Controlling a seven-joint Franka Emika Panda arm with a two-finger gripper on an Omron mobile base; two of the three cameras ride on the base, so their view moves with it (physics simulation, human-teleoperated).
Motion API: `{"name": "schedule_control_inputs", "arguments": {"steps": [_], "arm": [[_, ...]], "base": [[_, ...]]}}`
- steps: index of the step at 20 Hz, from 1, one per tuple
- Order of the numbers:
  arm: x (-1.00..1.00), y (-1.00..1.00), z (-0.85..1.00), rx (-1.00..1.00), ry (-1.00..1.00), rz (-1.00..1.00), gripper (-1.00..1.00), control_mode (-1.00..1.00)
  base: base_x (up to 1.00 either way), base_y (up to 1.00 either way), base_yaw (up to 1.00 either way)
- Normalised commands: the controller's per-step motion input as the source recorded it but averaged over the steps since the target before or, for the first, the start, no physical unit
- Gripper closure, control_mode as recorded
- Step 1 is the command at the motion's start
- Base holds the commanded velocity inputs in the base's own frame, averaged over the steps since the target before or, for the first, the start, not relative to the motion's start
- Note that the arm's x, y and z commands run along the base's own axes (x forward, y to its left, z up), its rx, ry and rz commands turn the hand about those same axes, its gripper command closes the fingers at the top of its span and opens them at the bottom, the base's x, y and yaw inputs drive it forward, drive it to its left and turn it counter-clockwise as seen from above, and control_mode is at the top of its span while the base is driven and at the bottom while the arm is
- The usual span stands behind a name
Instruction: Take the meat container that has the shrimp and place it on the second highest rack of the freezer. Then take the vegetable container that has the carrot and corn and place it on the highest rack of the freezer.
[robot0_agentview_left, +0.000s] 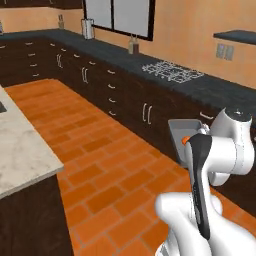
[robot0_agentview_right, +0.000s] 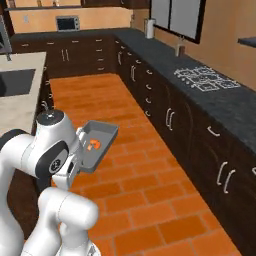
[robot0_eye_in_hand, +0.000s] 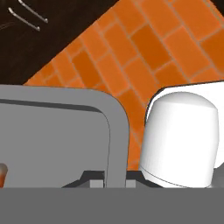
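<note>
Brick floor (robot0_agentview_right: 150, 165) lies below; claw (robot0_eye_in_hand: 103, 177) clamped on meat container (robot0_agentview_right: 95, 145) rim, lower left. Advise carrying level to retain shrimp (robot0_agentview_right: 93, 145).

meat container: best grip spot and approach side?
Grip the rim of the meat container at a short end, coming from outside that end, jaws straddling the thin raised wall. The tray is shallow with a flat lip, and the shrimp sits mid-floor, clear of the edge. The gripper is already shut on the rim this way, holding it over the brick floor.
</note>
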Motion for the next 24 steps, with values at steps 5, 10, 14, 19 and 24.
{"name": "schedule_control_inputs", "arguments": {"steps": [5, 10, 14, 19, 24], "arm": [[0.0, 0.0, 0.0, 0.0, 0.0, 0.0, 1.0, 1.0], [0.0, 0.0, 0.0, 0.0, 0.0, 0.0, 1.0, 1.0], [0.0, 0.0, 0.0, 0.0, 0.0, 0.0, 1.0, 1.0], [0.0, 0.0, 0.0, 0.0, 0.0, 0.0, 1.0, 1.0], [0.0, 0.0, 0.0, 0.0, 0.0, 0.0, 1.0, 1.0]], "base": [[-0.02, 0.0, 1.0], [0.0, 0.0, 1.0], [0.0, 0.0, 1.0], [0.0, 0.0, 1.0], [0.02, 0.0, 0.99]]}}
